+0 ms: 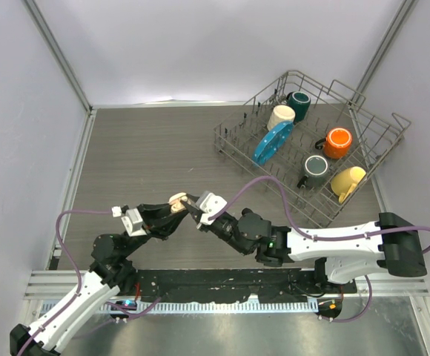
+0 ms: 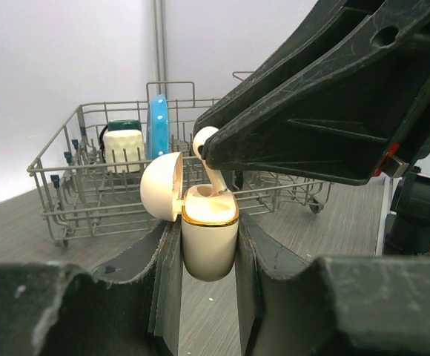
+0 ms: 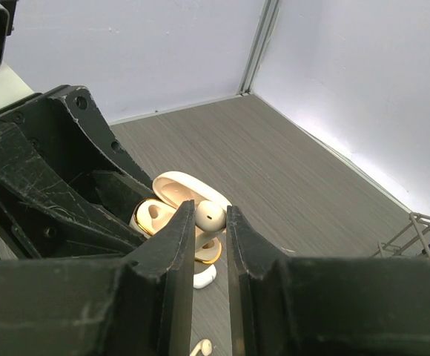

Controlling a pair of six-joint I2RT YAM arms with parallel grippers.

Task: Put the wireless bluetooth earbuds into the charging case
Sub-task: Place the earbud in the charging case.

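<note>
My left gripper [image 2: 209,248] is shut on a pale peach charging case [image 2: 209,237] with a gold rim, held upright above the table with its lid [image 2: 161,187] open to the left. My right gripper [image 3: 210,222] is shut on a peach-beige earbud [image 3: 210,215] by its head. The earbud's stem [image 2: 216,178] reaches down into the case's right slot; the left slot [image 3: 156,213] is empty. In the top view both grippers meet at the case [image 1: 176,202]. A white earbud [image 3: 204,277], partly hidden, and a small stemmed earbud [image 3: 202,346] lie on the table below.
A wire dish rack [image 1: 378,130] stands at the back right, holding several mugs and a blue plate [image 1: 272,142]. It also shows behind the case in the left wrist view [image 2: 59,185]. Walls close the table on three sides.
</note>
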